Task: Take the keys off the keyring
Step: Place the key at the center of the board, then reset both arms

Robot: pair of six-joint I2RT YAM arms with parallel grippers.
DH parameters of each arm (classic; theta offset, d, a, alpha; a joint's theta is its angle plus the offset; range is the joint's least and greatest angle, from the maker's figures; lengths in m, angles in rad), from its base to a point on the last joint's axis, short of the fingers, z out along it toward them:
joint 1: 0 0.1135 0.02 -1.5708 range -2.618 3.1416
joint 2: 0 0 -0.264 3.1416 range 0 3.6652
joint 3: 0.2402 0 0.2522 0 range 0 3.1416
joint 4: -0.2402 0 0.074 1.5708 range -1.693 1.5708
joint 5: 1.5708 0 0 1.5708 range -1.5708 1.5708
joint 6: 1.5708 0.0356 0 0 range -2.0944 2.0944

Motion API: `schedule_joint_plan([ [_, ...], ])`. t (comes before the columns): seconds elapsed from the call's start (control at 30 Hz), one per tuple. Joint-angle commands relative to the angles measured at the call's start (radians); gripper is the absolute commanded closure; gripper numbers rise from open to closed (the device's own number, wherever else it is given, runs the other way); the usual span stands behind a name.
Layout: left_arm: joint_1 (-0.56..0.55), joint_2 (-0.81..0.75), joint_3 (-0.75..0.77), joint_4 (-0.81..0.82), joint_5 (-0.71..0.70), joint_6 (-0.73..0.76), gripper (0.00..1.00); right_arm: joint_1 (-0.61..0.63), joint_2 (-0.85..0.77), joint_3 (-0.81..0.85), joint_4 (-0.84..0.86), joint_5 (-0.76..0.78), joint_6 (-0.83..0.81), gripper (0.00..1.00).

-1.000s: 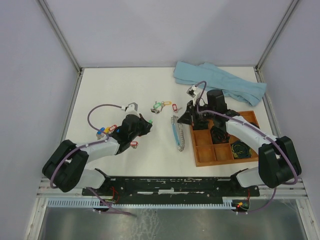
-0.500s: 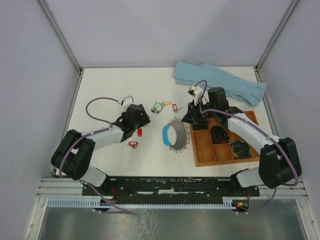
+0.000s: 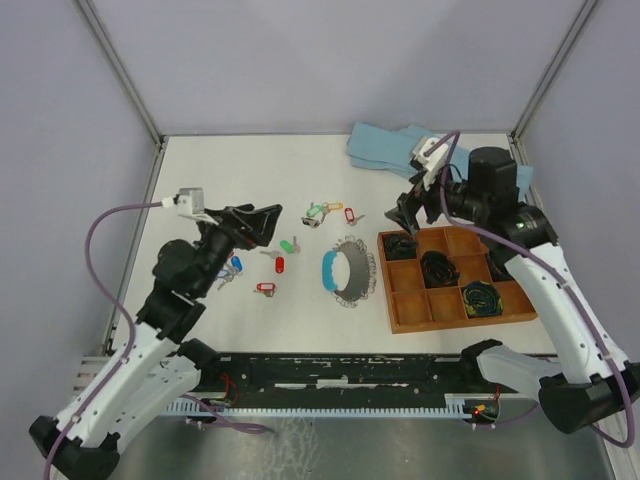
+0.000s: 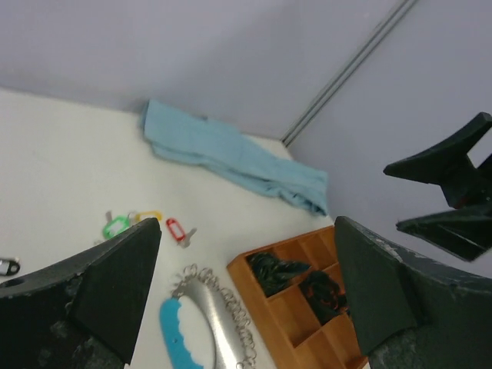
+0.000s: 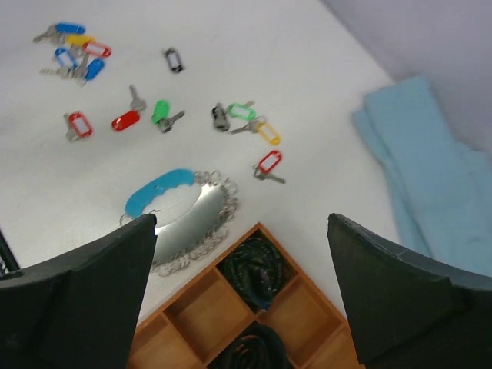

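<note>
Both grippers are up off the table and hold nothing: left gripper (image 3: pixel 262 224) fingers wide apart, right gripper (image 3: pixel 408 210) fingers wide apart too. I see the keyring (image 3: pixel 328 270) lying flat between the two, below the fingertips, just beside the wooden tray (image 3: pixel 400 318). Keys (image 3: pixel 280 265) are scattered loose, apart from it, nearer my left fingers.

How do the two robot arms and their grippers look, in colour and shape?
Both the left arm and the right arm have white links, black joints and a thin purple cable. The left gripper and the right gripper are black, each with two broad wedge-shaped fingers.
</note>
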State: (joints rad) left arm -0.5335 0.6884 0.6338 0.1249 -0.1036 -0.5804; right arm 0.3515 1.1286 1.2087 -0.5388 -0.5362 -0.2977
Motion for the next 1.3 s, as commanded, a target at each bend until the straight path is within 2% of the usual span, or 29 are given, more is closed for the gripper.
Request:
schedule_joint_plan([
  [0.0, 0.0, -0.124, 0.143, -0.066, 0.085, 0.111, 0.01, -0.022, -0.021, 0.267, -0.182, 0.214, 0.072, 0.0],
  [0.1, 0.001, -0.153, 0.245, -0.122, 0.114, 0.135, 0.01, -0.022, -0.04, 0.401, -0.239, 0.236, 0.142, 0.0],
  [0.23, 0.001, -0.142, 0.359, -0.162, 0.171, 0.133, 0.01, -0.022, -0.048, 0.571, -0.35, 0.077, 0.157, 0.0],
  [0.3, 0.001, -0.127, 0.414, -0.201, 0.209, 0.137, 0.0, -0.022, -0.051, 0.62, -0.359, 0.042, 0.225, 0.0],
  [0.57, 0.0, -0.092, 0.571, -0.328, 0.252, 0.157, 0.0, -0.024, -0.083, 0.7, -0.331, 0.177, 0.526, 0.0],
  [0.97, 0.0, -0.072, 0.544, -0.269, 0.346, 0.088, 0.0, -0.026, -0.115, 0.672, -0.344, 0.199, 0.488, 0.0],
  [1.27, 0.001, -0.098, 0.491, -0.225, 0.37, 0.074, 0.0, -0.027, -0.117, 0.636, -0.371, 0.113, 0.36, 0.0],
])
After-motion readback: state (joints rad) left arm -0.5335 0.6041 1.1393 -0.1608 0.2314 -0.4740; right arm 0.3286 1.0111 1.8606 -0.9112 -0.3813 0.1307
